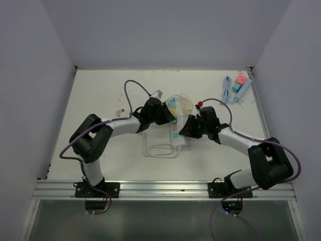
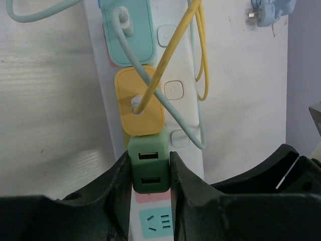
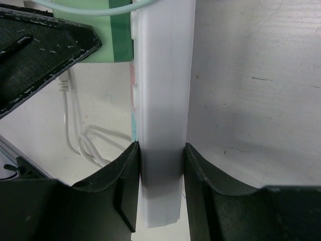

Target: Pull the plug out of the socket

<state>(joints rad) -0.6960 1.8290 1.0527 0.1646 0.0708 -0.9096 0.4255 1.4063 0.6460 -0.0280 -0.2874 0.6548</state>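
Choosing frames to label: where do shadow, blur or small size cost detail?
Top view: even light, but the power strip is small, partly covered by the arms. Left wrist view: green adapter sharp; fingers near-black, little detail. Right wrist view: power strip's near end shadowed between the fingers.

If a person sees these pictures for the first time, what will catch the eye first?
The left end effector pinches a green charger plugged into the white power strip at mid-table, in a row with a yellow charger and a mint charger. The right end effector clamps the strip from both sides near one end.
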